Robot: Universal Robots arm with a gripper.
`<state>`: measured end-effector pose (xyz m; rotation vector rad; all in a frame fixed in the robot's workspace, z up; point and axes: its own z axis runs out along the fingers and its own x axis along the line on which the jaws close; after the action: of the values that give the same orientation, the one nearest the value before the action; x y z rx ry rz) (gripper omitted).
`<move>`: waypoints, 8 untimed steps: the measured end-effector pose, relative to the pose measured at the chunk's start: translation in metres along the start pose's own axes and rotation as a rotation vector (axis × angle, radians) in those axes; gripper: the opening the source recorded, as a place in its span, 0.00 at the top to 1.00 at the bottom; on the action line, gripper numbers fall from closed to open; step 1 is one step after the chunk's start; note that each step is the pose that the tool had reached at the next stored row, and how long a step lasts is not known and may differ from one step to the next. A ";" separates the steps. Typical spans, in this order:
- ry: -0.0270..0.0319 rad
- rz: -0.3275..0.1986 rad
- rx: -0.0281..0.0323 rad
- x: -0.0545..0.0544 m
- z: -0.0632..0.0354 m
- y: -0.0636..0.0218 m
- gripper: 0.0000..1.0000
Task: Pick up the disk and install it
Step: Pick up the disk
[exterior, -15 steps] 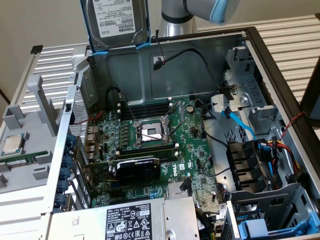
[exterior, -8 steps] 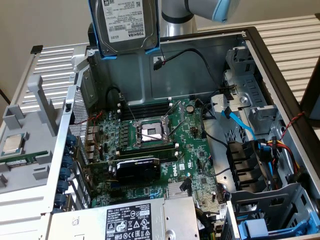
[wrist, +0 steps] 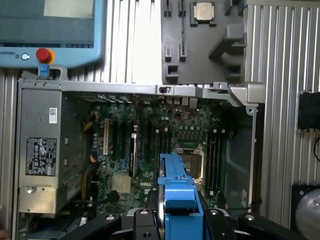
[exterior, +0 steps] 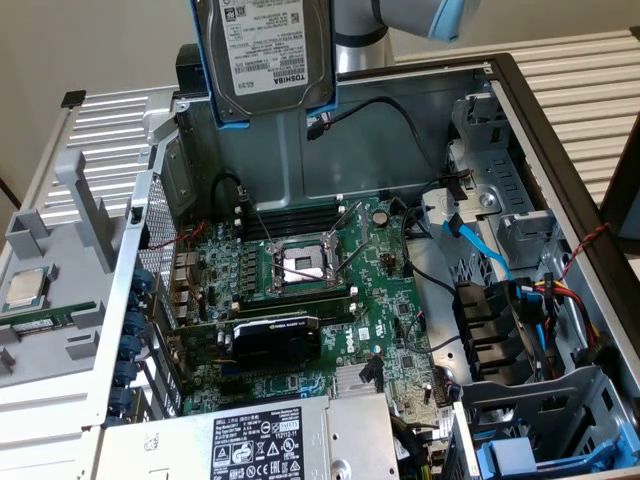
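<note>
Exterior view: disk (exterior: 268, 55) hangs over the open computer case (exterior: 300, 150), top cut off. Wrist view: gripper (wrist: 179, 217) grasps it edge-on, label hidden.

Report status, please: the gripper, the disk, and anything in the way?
Gripper shut on the disk. Disk in the air above the open case, not yet installed. Blue cable lies inside the case, on the exterior view's right.

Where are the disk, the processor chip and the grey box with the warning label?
disk (exterior: 266, 42): exterior view, its white label.
processor chip (exterior: 27, 288): exterior view, its silver top.
grey box (exterior: 258, 446): exterior view, its warning label.
</note>
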<state>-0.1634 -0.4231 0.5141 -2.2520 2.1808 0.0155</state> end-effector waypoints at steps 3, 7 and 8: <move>-0.0002 0.000 -0.0001 0.010 -0.0003 -0.0062 0.63; -0.0001 0.000 -0.0004 0.019 -0.0023 -0.0135 0.63; 0.0000 0.000 -0.0004 0.020 -0.0029 -0.0157 0.63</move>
<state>-0.1471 -0.4428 0.5168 -2.2522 2.1810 0.0160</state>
